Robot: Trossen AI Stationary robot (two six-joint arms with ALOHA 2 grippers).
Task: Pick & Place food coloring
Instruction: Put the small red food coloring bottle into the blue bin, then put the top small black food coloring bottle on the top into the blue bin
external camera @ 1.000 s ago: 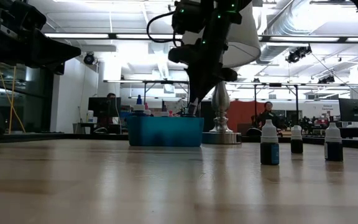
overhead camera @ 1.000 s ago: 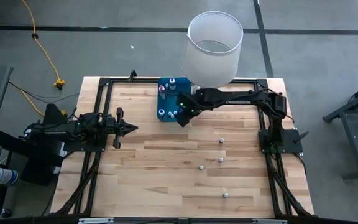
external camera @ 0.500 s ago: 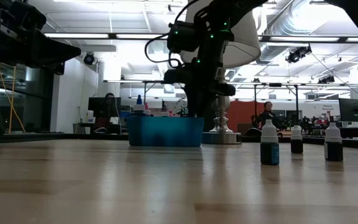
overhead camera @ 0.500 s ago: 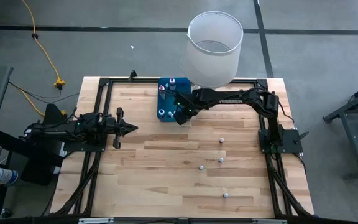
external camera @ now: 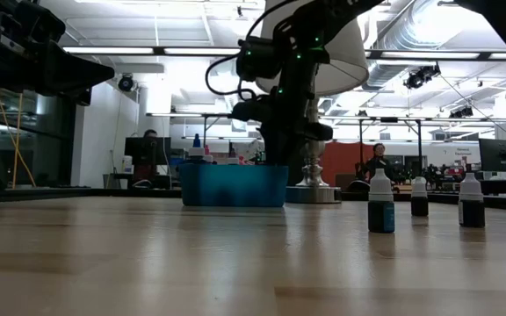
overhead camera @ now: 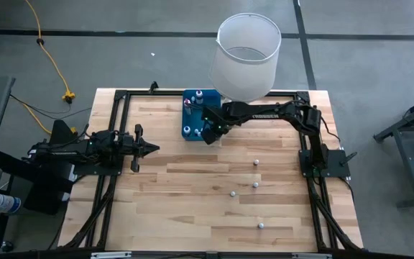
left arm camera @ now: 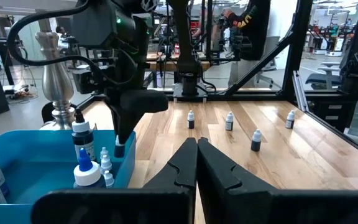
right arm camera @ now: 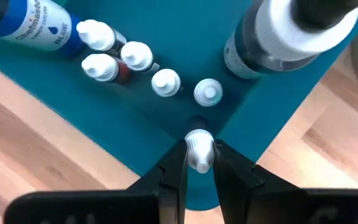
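Right wrist view shows the right gripper (right arm camera: 199,163) with jaws narrowed on a small white-capped food coloring bottle (right arm camera: 199,149), held just inside the near wall of the blue bin (right arm camera: 104,124) at the counter's far edge, beside five small bottles already inside. Four more bottles (overhead camera: 255,185) stand on the counter toward the right edge. Released this close to the wall, the bottle could tip against its neighbours or catch the rim. The left gripper (overhead camera: 152,148) waits, jaws shut, near the left edge. Since a second ago, the right gripper has lowered from above the bin into it.
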